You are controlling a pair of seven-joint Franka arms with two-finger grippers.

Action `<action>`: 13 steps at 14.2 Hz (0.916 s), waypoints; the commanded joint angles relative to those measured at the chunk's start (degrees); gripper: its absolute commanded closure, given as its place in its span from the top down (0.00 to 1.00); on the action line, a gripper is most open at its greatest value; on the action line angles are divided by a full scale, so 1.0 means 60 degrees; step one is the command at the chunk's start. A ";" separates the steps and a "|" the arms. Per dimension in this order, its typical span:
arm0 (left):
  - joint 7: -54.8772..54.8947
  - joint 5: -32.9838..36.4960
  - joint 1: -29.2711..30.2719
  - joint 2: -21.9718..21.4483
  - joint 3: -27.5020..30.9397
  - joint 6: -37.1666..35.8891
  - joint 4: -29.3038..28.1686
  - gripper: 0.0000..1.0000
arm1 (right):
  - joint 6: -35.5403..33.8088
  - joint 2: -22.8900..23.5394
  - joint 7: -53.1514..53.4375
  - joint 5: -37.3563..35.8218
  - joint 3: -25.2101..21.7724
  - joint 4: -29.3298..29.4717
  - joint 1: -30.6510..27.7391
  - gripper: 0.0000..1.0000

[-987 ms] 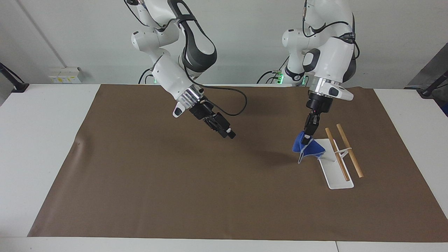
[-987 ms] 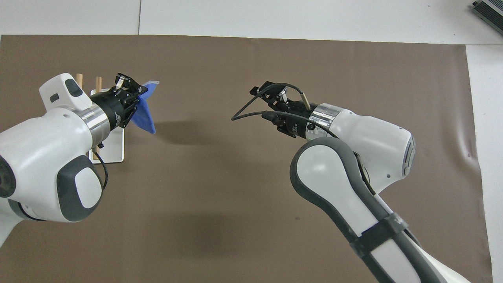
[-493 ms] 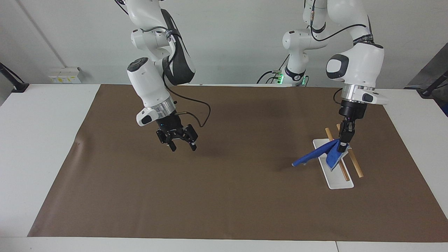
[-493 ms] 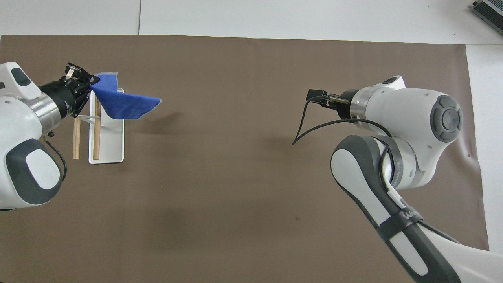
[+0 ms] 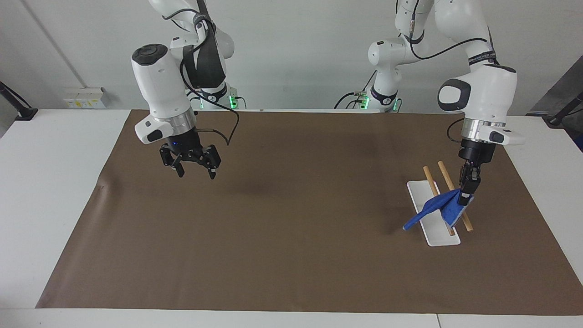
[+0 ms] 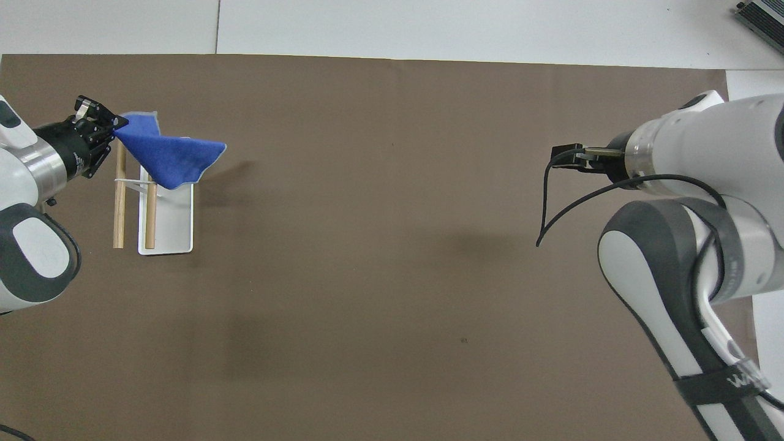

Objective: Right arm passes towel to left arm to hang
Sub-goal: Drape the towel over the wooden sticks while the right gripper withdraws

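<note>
The bright blue towel (image 5: 436,209) hangs by one corner from my left gripper (image 5: 465,197), which is shut on it just above the rack. The rack is a white base (image 5: 439,238) with two wooden rods (image 5: 430,178) on a thin stand, toward the left arm's end of the table. The towel stretches across both rods, and its free end sticks out toward the table's middle. Whether it rests on the rods I cannot tell. In the overhead view the towel (image 6: 168,157) covers the rods' farther ends by the left gripper (image 6: 112,127). My right gripper (image 5: 196,174) is open and empty, moving raised over the mat toward the right arm's end; it also shows in the overhead view (image 6: 562,154).
A brown mat (image 5: 291,237) covers most of the white table (image 5: 50,182). A loose black cable (image 6: 551,202) hangs from the right wrist. A dark device (image 6: 762,15) sits at the table's farthest corner toward the right arm's end.
My left gripper carried the towel across the rack toward the left arm's end, and the cloth spread over the rods. My right arm drew back toward its own end and turned its fingers downward.
</note>
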 commanded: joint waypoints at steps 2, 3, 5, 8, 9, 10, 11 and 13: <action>0.0459 -0.0005 0.0570 0.0134 -0.0038 -0.0603 0.0555 0.00 | -0.1651 -0.0367 0.0082 -0.0268 0.0071 0.0762 -0.0386 1.00; 0.0634 -0.0004 0.0601 0.0134 -0.0038 -0.0603 0.0556 0.00 | -0.2033 -0.0542 0.0053 -0.0283 0.0085 0.0880 -0.0517 1.00; 0.0928 0.0010 0.0790 0.0134 -0.0024 -0.0705 0.0570 0.00 | -0.2692 -0.0821 -0.0151 -0.0298 -0.0089 0.1012 -0.0577 1.00; 0.1292 0.0083 0.1229 0.0134 0.0035 -0.1712 0.0891 0.00 | -0.4055 -0.0779 -0.0882 -0.0503 -0.0761 0.1888 -0.0533 1.00; 0.1614 0.0200 0.1274 0.0105 0.0064 -0.2282 0.1067 0.00 | -0.4261 -0.0749 -0.1117 -0.0517 -0.0982 0.2109 -0.0518 1.00; 0.1661 0.0418 0.1405 0.0090 0.0122 -0.2868 0.1286 0.00 | -0.4452 -0.0734 -0.1221 -0.0517 -0.1042 0.2256 -0.0533 1.00; 0.1661 0.0812 0.1436 0.0075 0.0123 -0.3280 0.1419 0.00 | -0.4454 -0.0734 -0.1236 -0.0474 -0.1057 0.2171 -0.0533 1.00; 0.1661 0.1648 0.1450 0.0017 0.0137 -0.3620 0.1595 0.00 | -0.4468 -0.0851 -0.1222 -0.0444 -0.1072 0.1951 -0.0518 1.00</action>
